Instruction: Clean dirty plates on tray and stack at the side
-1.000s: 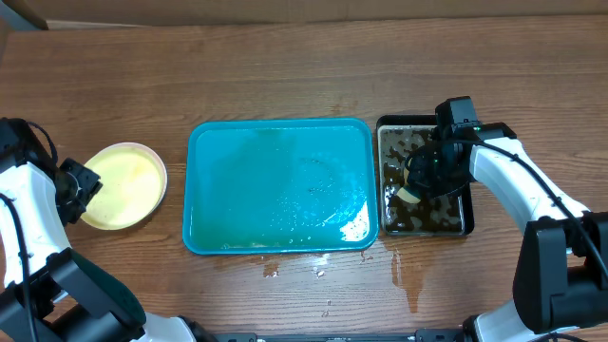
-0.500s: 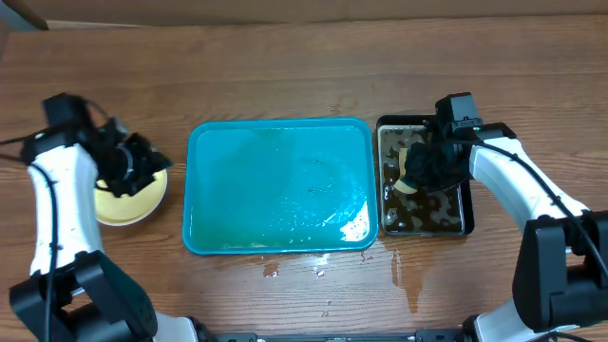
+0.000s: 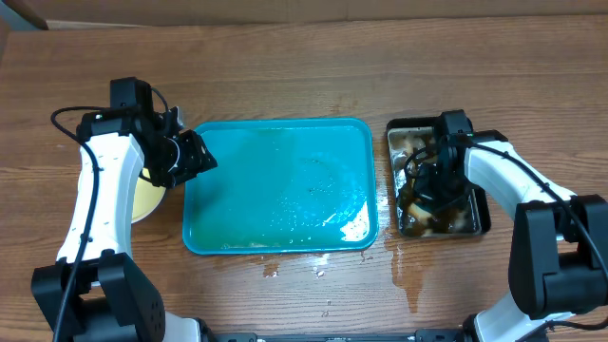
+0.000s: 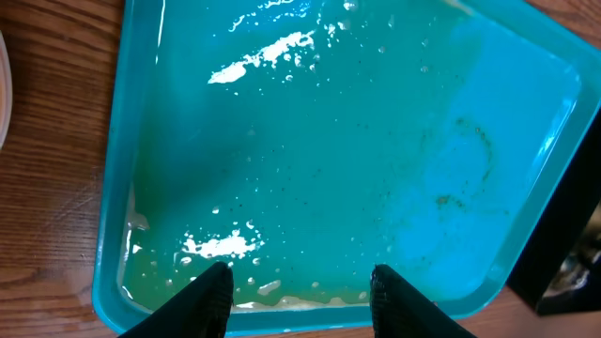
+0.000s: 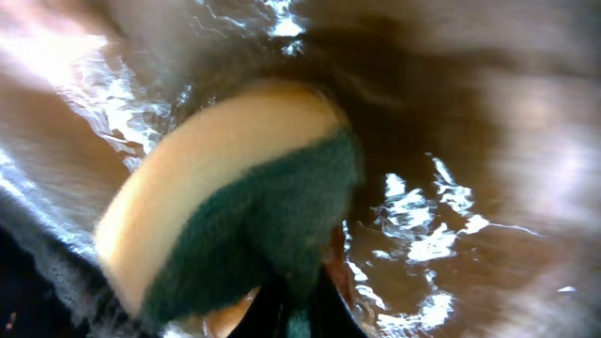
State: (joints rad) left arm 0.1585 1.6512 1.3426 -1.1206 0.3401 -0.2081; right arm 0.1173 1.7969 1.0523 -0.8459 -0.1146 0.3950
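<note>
The wooden table [image 3: 285, 66] carries small puddles of water [image 3: 404, 271] in front of the gap between the two containers. The left arm's white link lies across the pale yellow round plate [image 3: 144, 195], so only its right part shows from above. Whether other plates sit under it cannot be told. In the left wrist view only a sliver of that plate's rim [image 4: 3, 84] shows at the frame's left edge.

The large teal-blue rectangular plastic tray [image 3: 275, 180] sits in the middle of the table. It holds a thin film of water with bright glints, scattered dark specks and a faint brownish ring on the right half [image 4: 376, 141]. Just right of it is the smaller black-rimmed pan [image 3: 418, 123], slightly skewed and filled with murky brown water [image 5: 451, 141]. In that water is a yellow foam sponge with a green scouring face [image 5: 216, 188].

The left gripper [image 3: 190, 160] hangs over the tray's left rim, with the plate just beside and slightly in front of it on the table, outside the tray. Its dark fingers [image 4: 211, 296] stand apart with nothing between them, only wet tray floor below [image 4: 300, 296]. The right gripper [image 3: 429, 185] is down in the pan, well apart from the plate. It is clenched on the sponge, whose green side is pinched at the fingertips [image 5: 291, 314].
</note>
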